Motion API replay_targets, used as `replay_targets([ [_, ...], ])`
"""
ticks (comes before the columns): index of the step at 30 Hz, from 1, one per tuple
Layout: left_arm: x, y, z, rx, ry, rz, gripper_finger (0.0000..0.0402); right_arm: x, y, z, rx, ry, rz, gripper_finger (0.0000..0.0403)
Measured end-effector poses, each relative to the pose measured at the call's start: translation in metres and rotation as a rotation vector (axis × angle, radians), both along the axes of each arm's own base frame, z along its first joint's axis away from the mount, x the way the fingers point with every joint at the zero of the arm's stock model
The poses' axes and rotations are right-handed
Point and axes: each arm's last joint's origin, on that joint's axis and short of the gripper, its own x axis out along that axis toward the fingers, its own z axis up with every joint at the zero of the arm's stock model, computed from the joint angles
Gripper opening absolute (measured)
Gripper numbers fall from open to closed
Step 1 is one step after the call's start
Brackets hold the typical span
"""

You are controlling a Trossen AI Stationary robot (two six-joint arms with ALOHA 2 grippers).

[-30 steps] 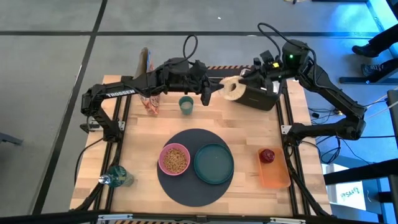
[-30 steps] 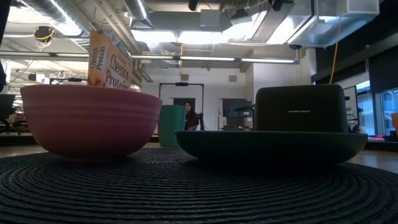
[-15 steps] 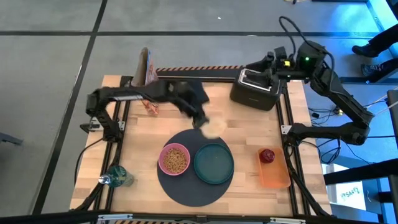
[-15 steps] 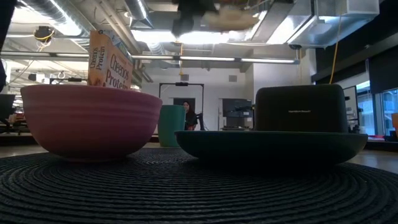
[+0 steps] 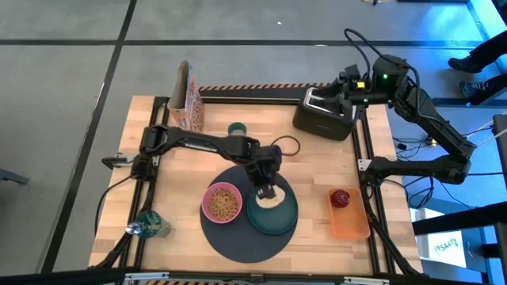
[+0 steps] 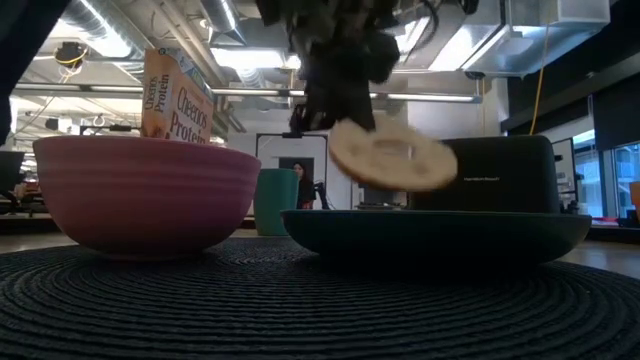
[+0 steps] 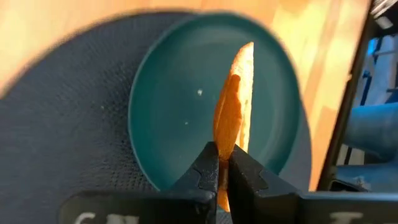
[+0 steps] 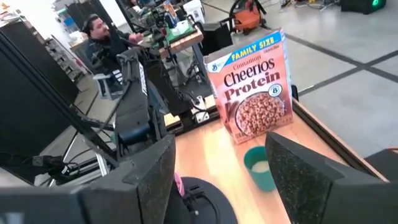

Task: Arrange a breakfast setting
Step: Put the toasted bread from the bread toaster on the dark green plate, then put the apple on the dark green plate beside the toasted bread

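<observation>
Left gripper (image 5: 264, 187) is hanging over the dark-green plate (image 5: 272, 212) with its fingers (image 7: 209, 171) pinching the pale bagel (image 6: 392, 156) by the edge; the bagel is sitting just above the plate surface, tilted, not resting on it in the low view. The plate is lying on the right half of the round dark-grey mat (image 5: 230, 241), touching or nearly touching the pink bowl (image 5: 223, 203) of cereal to its left. The small pale-green cup (image 5: 235, 128) is standing behind the mat near the Cheerios box (image 5: 187, 101). The dark-red fruit (image 5: 341, 198) is sitting in the orange tray (image 5: 350, 223), right of the mat. Right gripper (image 8: 217, 180) is holding partly open, empty, above the black toaster (image 5: 325, 117) at the far right corner of the table (image 5: 317, 158).
</observation>
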Motion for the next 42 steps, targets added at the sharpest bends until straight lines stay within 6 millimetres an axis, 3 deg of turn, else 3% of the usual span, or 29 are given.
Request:
replay_targets([
  [11,0.01,-0.015,-0.042,-0.027,0.099,-0.038,0.0014,-0.001,0.001,-0.006,0.036,0.054,0.003,0.0237],
  [17,0.011,-0.018,-0.042,0.004,0.092,-0.037,0.0041,-0.003,0.003,-0.005,0.037,0.05,0.017,0.0237],
  [27,0.004,-0.016,-0.032,0.005,0.124,-0.024,0.0132,-0.006,-0.001,-0.014,0.037,0.157,-0.186,0.0237],
  [32,-0.007,-0.009,0.009,0.078,0.085,-0.011,0.0147,-0.008,-0.002,-0.013,0.023,0.163,-0.228,0.0237],
  [42,-0.039,0.008,0.146,0.496,-0.383,0.004,0.0149,-0.022,0.0,-0.04,0.071,0.509,-0.436,0.0236],
])
